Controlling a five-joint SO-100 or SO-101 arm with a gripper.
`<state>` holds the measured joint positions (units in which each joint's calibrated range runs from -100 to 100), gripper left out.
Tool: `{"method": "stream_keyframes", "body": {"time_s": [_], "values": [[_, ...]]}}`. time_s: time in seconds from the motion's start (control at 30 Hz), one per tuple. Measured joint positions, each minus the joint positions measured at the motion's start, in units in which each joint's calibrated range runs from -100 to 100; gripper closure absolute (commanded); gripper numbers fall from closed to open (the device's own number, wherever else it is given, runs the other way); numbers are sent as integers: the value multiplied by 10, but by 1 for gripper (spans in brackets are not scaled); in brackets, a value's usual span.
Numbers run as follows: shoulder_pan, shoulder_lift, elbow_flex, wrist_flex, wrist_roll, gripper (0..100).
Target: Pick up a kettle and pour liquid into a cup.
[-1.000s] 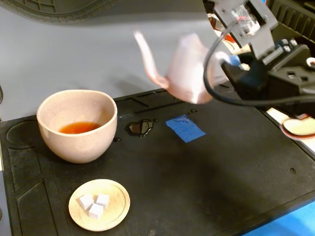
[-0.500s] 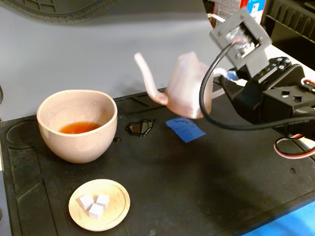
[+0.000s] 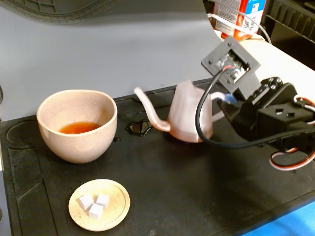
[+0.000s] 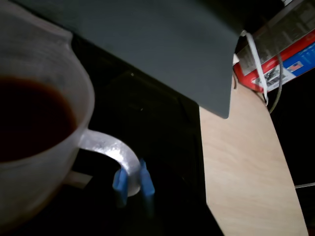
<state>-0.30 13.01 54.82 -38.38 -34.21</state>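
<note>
The translucent pinkish kettle (image 3: 187,114) is held upright just over the black mat (image 3: 197,187), its thin spout pointing left toward the cup (image 3: 77,125). My gripper (image 3: 225,102) is on the kettle's right, shut on the white loop handle. In the wrist view the blue fingertips (image 4: 143,178) pinch the handle (image 4: 106,147), and dark reddish liquid (image 4: 29,123) fills the kettle (image 4: 47,162). The speckled beige cup sits at the mat's left, well apart from the spout, with reddish-orange liquid (image 3: 78,128) in its bottom.
A small wooden dish (image 3: 99,204) with three white cubes lies in front of the cup. A small wet puddle (image 3: 139,128) lies between cup and kettle. A red and white box (image 3: 236,14) stands on the pale tabletop (image 4: 246,167) behind the arm.
The kettle has come down from a raised, tilted pose to hang upright just over the mat, covering the blue tape mark. The arm lowered with it.
</note>
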Motion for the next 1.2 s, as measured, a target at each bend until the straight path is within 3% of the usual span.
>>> {"method": "stream_keyframes", "body": {"time_s": [0.2,0.4,1.2], "values": [[0,51,-2,-68,0,99],[9,54,-27,-70,25,99],[11,111,-85,-70,26,99]]}}
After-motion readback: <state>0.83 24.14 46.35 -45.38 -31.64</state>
